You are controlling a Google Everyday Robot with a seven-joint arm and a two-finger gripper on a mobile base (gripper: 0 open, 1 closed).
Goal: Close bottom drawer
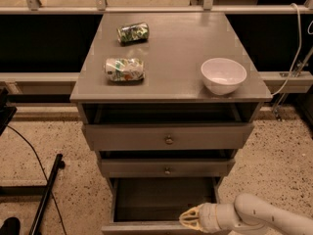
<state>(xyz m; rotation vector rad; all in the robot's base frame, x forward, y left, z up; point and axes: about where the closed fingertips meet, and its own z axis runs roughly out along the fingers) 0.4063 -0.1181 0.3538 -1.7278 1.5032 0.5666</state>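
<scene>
The bottom drawer (pixel 146 199) is the lowest of three grey drawers in the cabinet. It stands pulled far out, showing its dark grey tray, which looks empty. Its front runs along the bottom edge of the view (pixel 142 227) and its knob is out of view. My gripper (pixel 188 219) is at the right part of that front edge, its pale fingertips bunched together and touching or just above the rim. The white arm reaches in from the lower right.
The top drawer (pixel 168 137) and middle drawer (pixel 167 168) are each slightly open. On the cabinet top (pixel 171 38) lie two crushed cans (pixel 133 32) (pixel 125 69) and a white bowl (pixel 223 75). A black stand (pixel 44 195) is on the floor at left.
</scene>
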